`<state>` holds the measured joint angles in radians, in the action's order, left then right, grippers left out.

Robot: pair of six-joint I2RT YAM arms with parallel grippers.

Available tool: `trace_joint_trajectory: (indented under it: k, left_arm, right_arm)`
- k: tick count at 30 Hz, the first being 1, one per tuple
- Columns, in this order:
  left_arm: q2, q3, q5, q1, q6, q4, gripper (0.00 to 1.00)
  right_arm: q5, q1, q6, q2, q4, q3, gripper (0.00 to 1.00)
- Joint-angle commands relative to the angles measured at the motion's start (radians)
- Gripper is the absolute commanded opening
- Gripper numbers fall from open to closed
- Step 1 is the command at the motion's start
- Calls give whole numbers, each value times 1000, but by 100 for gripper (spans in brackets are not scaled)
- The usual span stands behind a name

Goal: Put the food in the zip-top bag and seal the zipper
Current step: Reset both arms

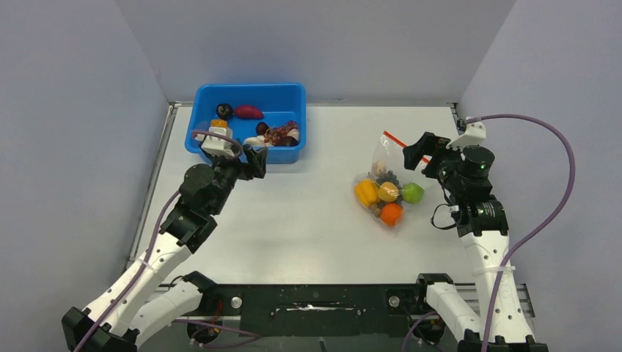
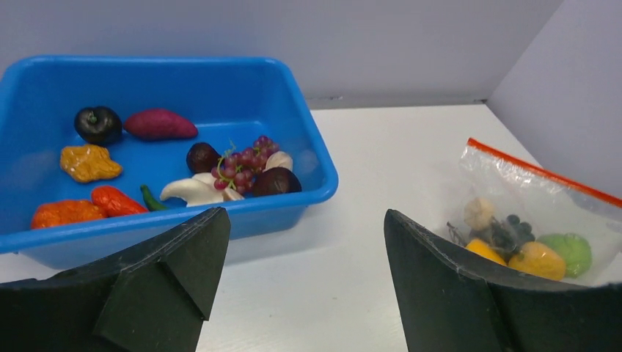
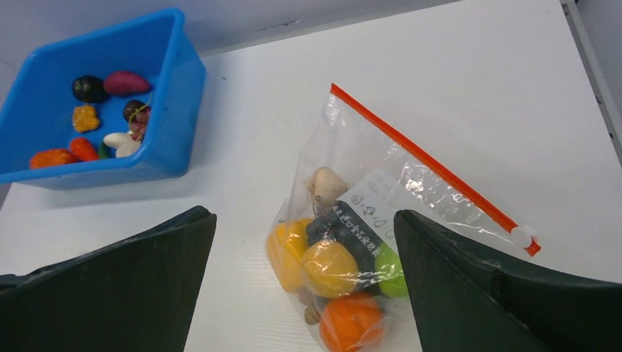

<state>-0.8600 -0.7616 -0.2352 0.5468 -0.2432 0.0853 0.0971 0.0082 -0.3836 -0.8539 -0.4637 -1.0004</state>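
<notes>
The right gripper (image 3: 304, 220) hangs high above the zip-top bag (image 3: 381, 169), its jaws spread wide and holding nothing. The pouch lies on the white desk (image 3: 469, 81), seen between the two dark fingers. Packed into its lower end is the food (image 3: 330, 268): a yellow pepper (image 3: 282, 253), an orange piece (image 3: 350, 323), a green ball (image 3: 389, 268) and some dark bits. The red-orange zipper (image 3: 433, 166) runs as a straight diagonal line along the far edge, with a small white slider (image 3: 522, 236) at its right-hand end. Whether the mouth is pressed shut cannot be told from here.

Across the desk the left gripper (image 2: 304, 216) is also wide open and empty. It is poised near the front wall of the blue bin (image 2: 308, 147), where a bunch of grapes (image 2: 246, 158) and other toy pieces lie.

The step in hand looks like the sealing. To do it well, the right gripper probably needs to drop onto one end of the strip and pinch both lips squarely. It should then run the full length without lifting, keeping clear of the bulging food so nothing wedges into the track. The light pouch may slide or crumple under the pull, so the other arm would do well to pin the opposite corner first.
</notes>
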Motion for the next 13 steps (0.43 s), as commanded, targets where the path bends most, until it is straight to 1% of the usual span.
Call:
trace_joint_trajectory:
  k: [1, 7, 11, 13]
  left_arm:
    - [21, -63, -47, -4, 24, 59, 77]
    - [32, -32, -81, -4, 16, 75, 77]
    - [24, -42, -91, -4, 13, 78, 77]
    - [25, -43, -93, -4, 16, 77, 77]
  right_arm:
    - [72, 7, -35, 56, 120, 26, 98]
    - [134, 7, -54, 69, 159, 58, 98]
    - [110, 8, -69, 80, 151, 71, 98]
    - [109, 8, -50, 93, 167, 91, 98]
